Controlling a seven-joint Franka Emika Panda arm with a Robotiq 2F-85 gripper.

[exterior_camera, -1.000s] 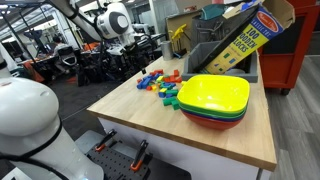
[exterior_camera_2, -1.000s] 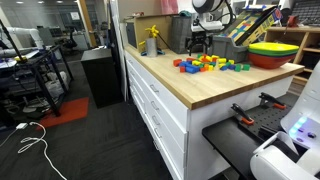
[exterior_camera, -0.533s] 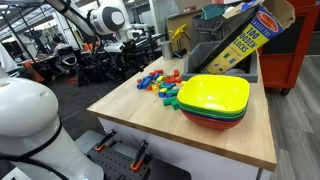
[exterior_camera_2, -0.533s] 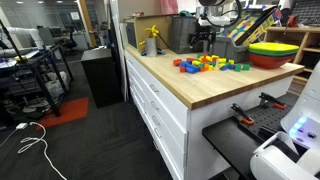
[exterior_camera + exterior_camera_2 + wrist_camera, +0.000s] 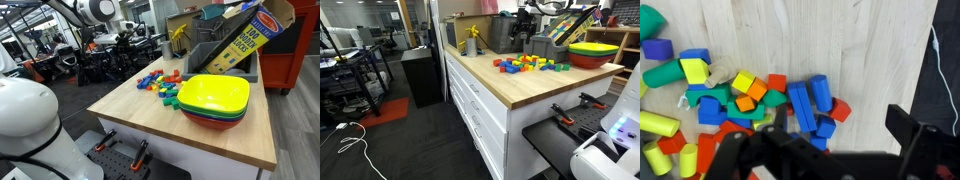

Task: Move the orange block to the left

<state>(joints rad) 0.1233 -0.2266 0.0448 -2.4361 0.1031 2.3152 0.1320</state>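
Note:
A heap of coloured blocks lies on the wooden table in both exterior views (image 5: 160, 82) (image 5: 525, 64). In the wrist view a small orange block (image 5: 756, 90) sits in the heap between a yellow block and a red one, with a second orange piece (image 5: 744, 103) right below it. My gripper (image 5: 820, 160) hangs high above the heap, its dark fingers spread wide with nothing between them. In the exterior views the gripper (image 5: 124, 40) (image 5: 531, 22) is well above the table, behind the heap.
A stack of yellow, green and red bowls (image 5: 215, 96) (image 5: 592, 50) stands beside the heap. A cardboard block box (image 5: 245, 40) and a grey bin stand behind it. A yellow object (image 5: 472, 40) is at the table's back. Bare wood (image 5: 870, 50) lies left of the heap.
The arm has lifted and pulled back from the heap over the last second. The blocks have not moved.

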